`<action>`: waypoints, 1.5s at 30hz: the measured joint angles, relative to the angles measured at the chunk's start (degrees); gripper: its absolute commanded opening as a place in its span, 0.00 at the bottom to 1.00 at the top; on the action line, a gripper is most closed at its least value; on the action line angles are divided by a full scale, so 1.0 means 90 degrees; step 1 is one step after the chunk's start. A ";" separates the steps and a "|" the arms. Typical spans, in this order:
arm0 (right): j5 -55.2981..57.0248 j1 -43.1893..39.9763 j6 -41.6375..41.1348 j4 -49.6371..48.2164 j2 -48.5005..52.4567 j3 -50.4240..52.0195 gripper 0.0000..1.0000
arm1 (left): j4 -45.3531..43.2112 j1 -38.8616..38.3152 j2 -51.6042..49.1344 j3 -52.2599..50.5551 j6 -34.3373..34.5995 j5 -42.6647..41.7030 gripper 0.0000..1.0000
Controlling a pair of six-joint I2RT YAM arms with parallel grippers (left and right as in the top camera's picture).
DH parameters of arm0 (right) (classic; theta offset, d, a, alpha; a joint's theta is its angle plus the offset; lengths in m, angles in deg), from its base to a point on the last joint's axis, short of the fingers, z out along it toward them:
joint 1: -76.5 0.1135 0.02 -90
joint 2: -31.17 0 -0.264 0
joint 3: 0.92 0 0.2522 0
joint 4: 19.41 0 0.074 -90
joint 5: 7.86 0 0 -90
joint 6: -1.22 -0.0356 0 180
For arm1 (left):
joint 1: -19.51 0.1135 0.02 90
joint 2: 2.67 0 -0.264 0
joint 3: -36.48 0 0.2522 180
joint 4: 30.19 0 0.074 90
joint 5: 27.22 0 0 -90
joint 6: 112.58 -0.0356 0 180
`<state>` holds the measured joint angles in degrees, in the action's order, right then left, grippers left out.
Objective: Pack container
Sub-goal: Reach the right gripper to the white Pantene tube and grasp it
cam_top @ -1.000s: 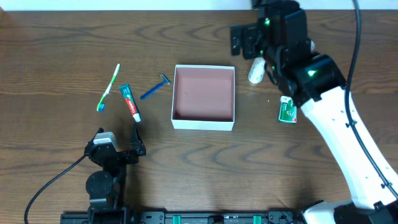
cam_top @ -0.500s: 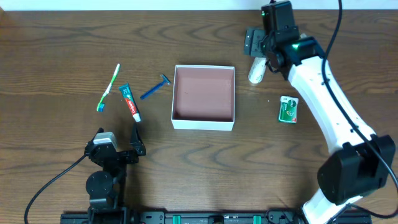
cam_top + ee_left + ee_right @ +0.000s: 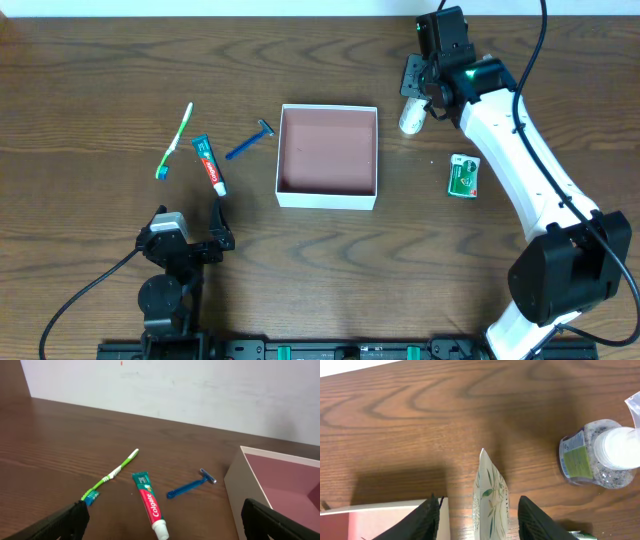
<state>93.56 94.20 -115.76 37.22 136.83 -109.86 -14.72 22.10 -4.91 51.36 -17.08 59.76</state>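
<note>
The container [image 3: 328, 150], a white box with a bare pinkish-brown floor, sits mid-table. Just right of its far corner lies a white tube with a leaf print [image 3: 411, 118]. My right gripper [image 3: 416, 84] is down over this tube. In the right wrist view the tube [image 3: 491, 500] lies between the two fingers [image 3: 427, 517], with a gap showing on each side. My left gripper [image 3: 186, 246] rests open near the front edge, nothing between its fingers [image 3: 67, 521]. Ahead of it lie a green toothbrush [image 3: 112, 476], a toothpaste tube [image 3: 149, 505] and a blue razor [image 3: 191, 487].
A green packet [image 3: 462, 176] lies right of the container. A small clear bottle with a white cap [image 3: 600, 455] stands close beside the right gripper. The container's far corner [image 3: 380, 507] is just left of the right gripper's left finger.
My right arm has swung in and lowered over the white tube, and its jaws have narrowed around it. The left arm and the other items have not moved.
</note>
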 measured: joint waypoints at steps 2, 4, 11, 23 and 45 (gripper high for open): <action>0.0000 0.0000 -0.0019 0.0000 0.0000 0.0000 0.41 | -0.0002 0.0000 0.0000 0.0000 0.0000 0.0000 0.98; 0.0000 -0.0002 -0.0051 0.0000 0.0000 0.0000 0.40 | -0.0002 0.0000 0.0000 0.0000 0.0000 0.0000 0.98; 0.0002 -0.0036 -0.0073 -0.0007 0.0002 0.0000 0.32 | 0.0000 0.0000 0.0000 0.0000 0.0000 0.0000 0.98; 0.0002 -0.0192 -0.0121 -0.0044 0.0002 0.0044 0.30 | 0.0000 0.0000 0.0000 0.0000 0.0000 0.0000 0.98; -0.0010 -0.0189 0.0180 -0.0216 -0.0109 0.0216 0.01 | 0.0000 0.0000 0.0000 0.0000 0.0000 0.0000 0.98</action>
<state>93.47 92.49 -114.15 35.28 135.85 -107.91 -14.72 22.10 -4.91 51.36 -17.08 59.76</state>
